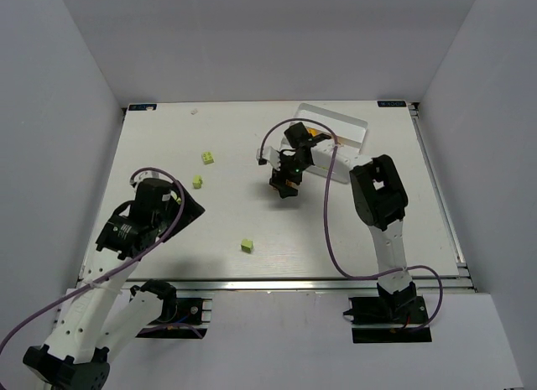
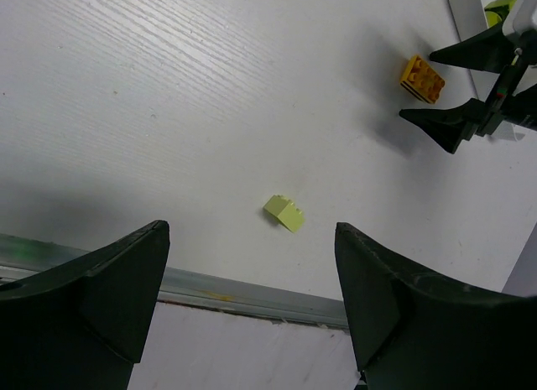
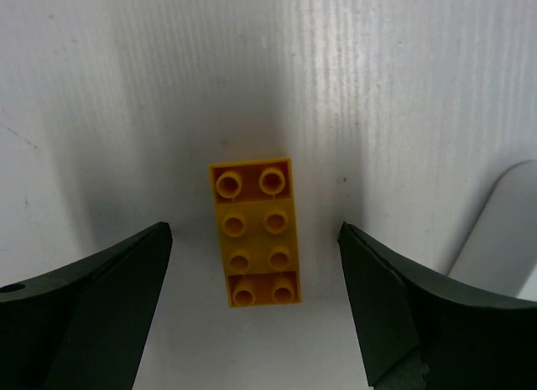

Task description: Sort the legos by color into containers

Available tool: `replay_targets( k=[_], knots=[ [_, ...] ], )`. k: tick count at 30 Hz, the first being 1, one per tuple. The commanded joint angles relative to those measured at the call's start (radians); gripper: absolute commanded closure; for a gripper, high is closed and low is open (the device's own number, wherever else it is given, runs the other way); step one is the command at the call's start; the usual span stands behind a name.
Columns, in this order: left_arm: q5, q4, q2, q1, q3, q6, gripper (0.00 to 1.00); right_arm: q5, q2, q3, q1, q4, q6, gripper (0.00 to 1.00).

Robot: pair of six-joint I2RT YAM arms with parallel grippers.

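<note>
An orange two-by-four lego (image 3: 253, 233) lies flat on the table, studs up, between the open fingers of my right gripper (image 3: 255, 231), which hovers just above it without touching. It also shows in the left wrist view (image 2: 422, 78). In the top view the right gripper (image 1: 284, 187) is mid-table, left of the white tray (image 1: 342, 122). Three lime-green legos lie loose: two at left centre (image 1: 207, 158) (image 1: 198, 182), and one near the front edge (image 1: 247, 246), also in the left wrist view (image 2: 284, 212). My left gripper (image 1: 189, 210) is open and empty at the left.
The tray's rounded corner (image 3: 503, 222) is just right of the right gripper. A lime lego (image 2: 497, 13) lies in the tray. The metal front rail (image 2: 252, 293) of the table runs under the left gripper. Grey walls enclose the table.
</note>
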Motion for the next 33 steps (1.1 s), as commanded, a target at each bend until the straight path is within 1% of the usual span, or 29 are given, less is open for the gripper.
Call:
replay_targets(
  k=[1, 4, 5, 6, 7, 8, 10, 11, 13, 14, 17, 18, 20, 21, 26, 29, 33],
  knots=[
    [0.013, 0.024, 0.013, -0.002, -0.009, 0.012, 0.11, 0.008, 0.016, 0.009, -0.006, 0.008, -0.033, 0.14],
    [0.014, 0.027, 0.015, -0.002, -0.019, 0.008, 0.11, -0.001, 0.019, 0.012, -0.012, 0.012, -0.039, 0.23],
    [0.013, 0.032, 0.012, -0.002, -0.023, 0.007, 0.11, -0.009, 0.021, 0.012, -0.012, 0.007, -0.044, 0.32],
    [0.013, 0.035, 0.013, -0.002, -0.028, 0.004, 0.11, -0.013, 0.014, 0.012, -0.015, -0.001, -0.050, 0.37],
    [0.011, 0.036, 0.012, -0.002, -0.029, 0.005, 0.11, -0.019, 0.010, 0.012, -0.013, -0.005, -0.062, 0.45],
    [0.010, 0.038, 0.015, -0.002, -0.034, 0.005, 0.11, -0.028, 0.005, 0.012, -0.021, -0.014, -0.065, 0.64],
    [0.002, 0.045, 0.021, -0.002, -0.051, 0.002, 0.11, -0.042, -0.010, 0.018, -0.021, -0.034, -0.067, 0.77],
    [-0.009, 0.050, 0.025, -0.002, -0.057, 0.002, 0.11, -0.064, -0.018, 0.025, -0.036, -0.050, -0.065, 0.87],
    [-0.019, 0.061, 0.047, -0.002, -0.078, 0.002, 0.11, -0.093, -0.039, 0.061, -0.061, -0.064, -0.026, 0.93],
    [-0.033, 0.071, 0.060, -0.002, -0.086, 0.004, 0.10, -0.123, -0.051, 0.078, -0.079, -0.070, 0.034, 0.96],
    [-0.053, 0.091, 0.125, -0.002, -0.097, 0.012, 0.10, -0.136, -0.094, 0.137, -0.150, -0.045, 0.140, 0.99],
    [-0.067, 0.096, 0.161, -0.002, -0.097, 0.018, 0.10, -0.131, -0.114, 0.144, -0.180, -0.033, 0.201, 0.99],
    [-0.085, 0.116, 0.200, -0.002, -0.092, 0.037, 0.10, -0.089, -0.133, 0.150, -0.232, 0.002, 0.258, 0.98],
    [-0.090, 0.120, 0.238, -0.002, -0.088, 0.045, 0.10, -0.073, -0.145, 0.150, -0.246, 0.007, 0.264, 0.97],
    [-0.150, 0.111, 0.330, -0.002, -0.030, 0.116, 0.10, 0.037, -0.145, 0.144, -0.332, 0.067, 0.275, 0.96],
    [-0.185, 0.093, 0.373, -0.002, 0.006, 0.148, 0.10, 0.063, -0.084, 0.179, -0.371, 0.099, 0.283, 0.94],
    [-0.210, 0.078, 0.384, -0.002, 0.024, 0.159, 0.09, 0.088, -0.013, 0.237, -0.388, 0.117, 0.271, 0.90]
  ],
)
